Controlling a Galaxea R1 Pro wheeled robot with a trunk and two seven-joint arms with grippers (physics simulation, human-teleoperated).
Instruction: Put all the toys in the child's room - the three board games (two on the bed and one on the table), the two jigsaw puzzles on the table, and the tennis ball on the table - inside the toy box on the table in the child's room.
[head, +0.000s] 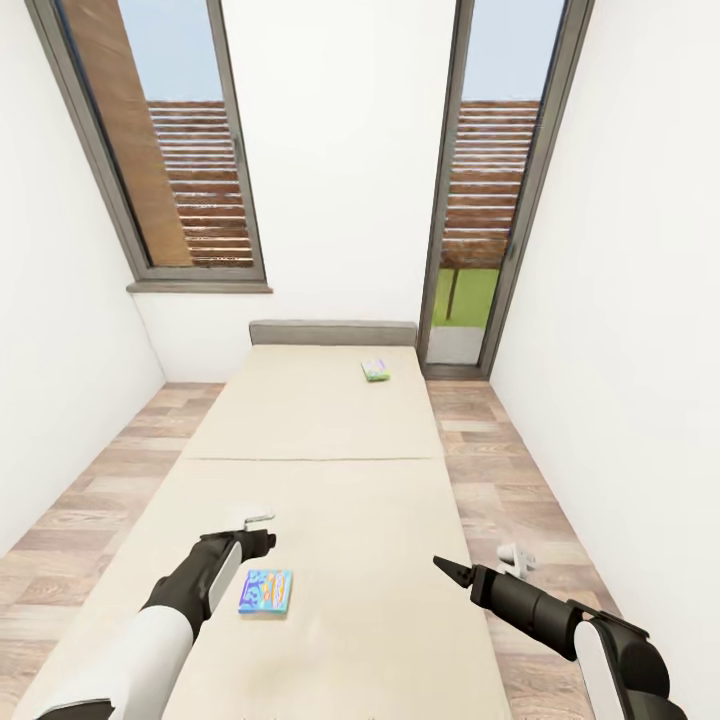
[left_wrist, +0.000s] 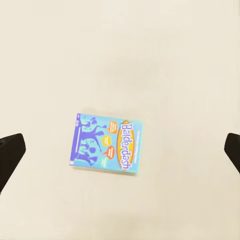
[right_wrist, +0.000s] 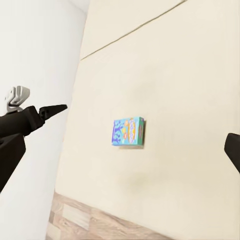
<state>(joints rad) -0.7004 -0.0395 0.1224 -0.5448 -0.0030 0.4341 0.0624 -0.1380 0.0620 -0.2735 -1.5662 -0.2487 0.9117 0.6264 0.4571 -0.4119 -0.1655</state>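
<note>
A small blue board game (head: 266, 591) lies flat on the beige bed (head: 320, 470) near its foot end. My left gripper (head: 256, 538) hangs just above and beside it, pointing down. In the left wrist view the blue "Balderdash" box (left_wrist: 107, 145) lies between the wide-apart fingertips (left_wrist: 10, 155), untouched. A white-and-green board game (head: 375, 369) rests far off near the headboard. My right gripper (head: 447, 570) hovers open over the bed's right side, and its wrist view catches the blue box (right_wrist: 128, 131). The table, toy box, jigsaw puzzles and tennis ball are out of view.
The grey headboard (head: 333, 332) stands against the far white wall between a tall window (head: 180, 150) and a glass door (head: 490, 200). Wood-plank floor (head: 90, 480) runs along both sides of the bed. The small white object (head: 515, 558) at the right is part of my right arm's wrist.
</note>
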